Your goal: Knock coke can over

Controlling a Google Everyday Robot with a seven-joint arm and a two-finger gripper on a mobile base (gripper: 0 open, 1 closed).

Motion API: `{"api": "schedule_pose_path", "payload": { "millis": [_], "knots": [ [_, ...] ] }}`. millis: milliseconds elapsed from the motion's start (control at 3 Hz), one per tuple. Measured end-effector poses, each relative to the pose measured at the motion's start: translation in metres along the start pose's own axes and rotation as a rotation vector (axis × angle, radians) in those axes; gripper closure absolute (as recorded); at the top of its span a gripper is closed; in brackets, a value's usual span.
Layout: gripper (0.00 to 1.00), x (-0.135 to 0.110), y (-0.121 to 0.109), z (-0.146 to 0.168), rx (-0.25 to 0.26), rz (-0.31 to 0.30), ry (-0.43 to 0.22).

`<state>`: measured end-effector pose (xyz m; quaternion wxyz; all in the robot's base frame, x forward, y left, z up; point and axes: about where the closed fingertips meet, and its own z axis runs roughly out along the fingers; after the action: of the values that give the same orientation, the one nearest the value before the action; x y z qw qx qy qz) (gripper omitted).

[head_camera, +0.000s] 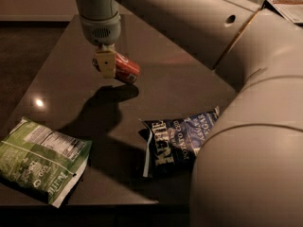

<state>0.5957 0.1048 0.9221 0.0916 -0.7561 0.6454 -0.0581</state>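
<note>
Illumination was dim and warm-toned. One small glare spot [39,102] showed on the dark table [189,84] at left. The gripper [108,69], above the table's far middle, cast a broad, soft-edged shadow [111,96] toward the camera.

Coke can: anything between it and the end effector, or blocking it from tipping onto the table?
Nothing visible. The end effector grips the coke can, tilted, over the table; the blue bag and green bag lie nearer the camera.

Gripper [110,66] points down upper-left, jaws clamping coke can [127,70].
</note>
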Motion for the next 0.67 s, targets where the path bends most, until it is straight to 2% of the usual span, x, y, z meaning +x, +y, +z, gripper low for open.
{"api": "schedule_pose_path", "payload": {
  "millis": [667],
  "knots": [
    [0.16, -0.017, 0.004, 0.020, -0.015, -0.081, 0.062]
  ]
}}
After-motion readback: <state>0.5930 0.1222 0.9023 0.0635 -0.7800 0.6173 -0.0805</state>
